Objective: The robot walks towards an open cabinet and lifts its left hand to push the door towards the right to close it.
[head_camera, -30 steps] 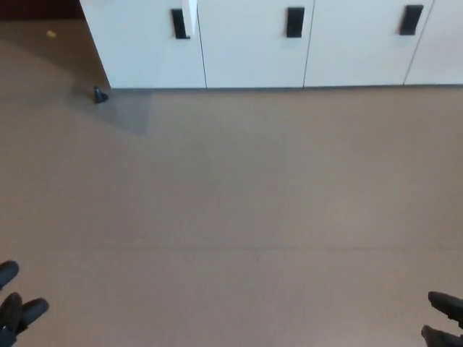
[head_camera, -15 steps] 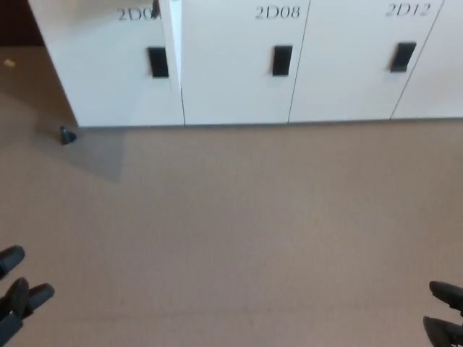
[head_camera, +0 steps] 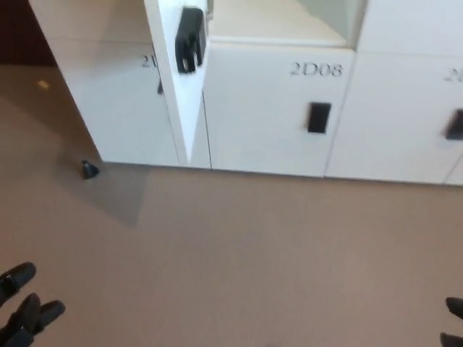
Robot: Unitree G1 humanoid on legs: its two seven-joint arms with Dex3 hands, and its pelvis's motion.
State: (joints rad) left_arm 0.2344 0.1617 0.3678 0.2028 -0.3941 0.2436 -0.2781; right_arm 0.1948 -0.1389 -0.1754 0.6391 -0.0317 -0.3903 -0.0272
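Fingers spread and empty on your left hand (head_camera: pixel 25 307), low; right hand (head_camera: pixel 453 324) barely shows (can't tell); still approaching; next, raise left to the open door (head_camera: pixel 176 87).

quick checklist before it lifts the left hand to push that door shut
1. Open door in view: ok, it swings out toward the robot, edge-on, with a black handle near its top.
2. Open compartment visible to the door's right, above the 2D08 door: ok.
3. Left hand free: ok, low at the bottom left, fingers apart, holding nothing.
4. Left hand raised to door height: not ok, it hangs near the floor edge of the view, far from the door.
5. Right hand out of the way: ok, only its tip shows at the bottom right; its state cannot be told.
6. Path to the cabinet: ok, apart from a small dark object at the left.
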